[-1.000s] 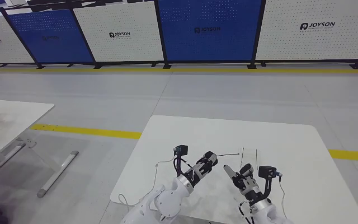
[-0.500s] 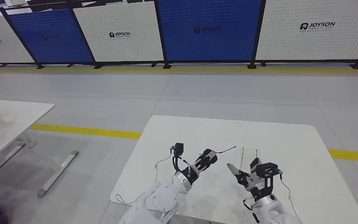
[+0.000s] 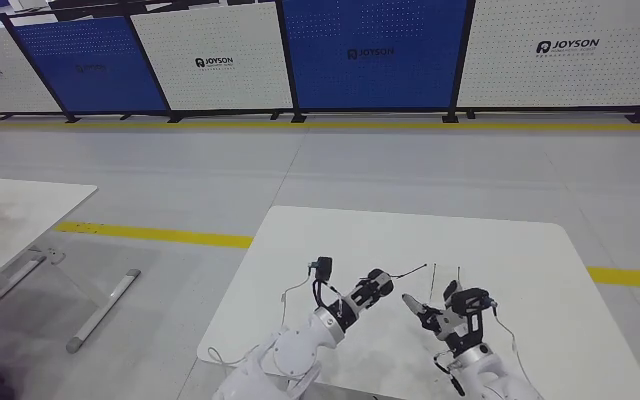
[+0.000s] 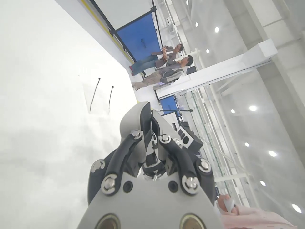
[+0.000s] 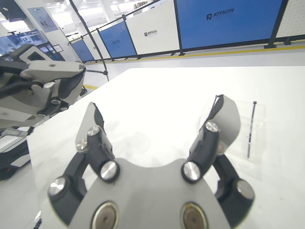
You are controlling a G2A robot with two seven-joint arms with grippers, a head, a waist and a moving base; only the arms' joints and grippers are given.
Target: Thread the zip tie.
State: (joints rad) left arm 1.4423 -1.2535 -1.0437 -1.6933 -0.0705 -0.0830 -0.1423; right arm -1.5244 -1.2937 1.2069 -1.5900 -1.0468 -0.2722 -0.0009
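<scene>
My left gripper [image 3: 382, 278] hangs over the white table [image 3: 400, 230], shut on a thin black zip tie [image 3: 407, 271] that sticks out sideways toward my right gripper [image 3: 430, 296]. In the right wrist view the same tie [image 5: 95, 71] juts from the left gripper [image 5: 79, 72]. My right gripper [image 5: 158, 107] is open and holds nothing, well above the table. In the left wrist view the left gripper [image 4: 149, 107] has its fingers pressed together. Two spare zip ties [image 3: 432, 280] [image 3: 458, 276] lie side by side past the right gripper.
The spare ties [image 4: 94, 94] [image 4: 110, 100] rest on a clear plastic sheet [image 5: 258, 120]. A black zip tie crosses the right wrist view. Blue and white fence panels [image 3: 370, 55] stand far behind; a second table [image 3: 30, 215] stands to the left.
The right gripper has kept its fingers wide open and shifted slightly right. The left gripper has risen slightly with the tie, whose free end has swung a little away.
</scene>
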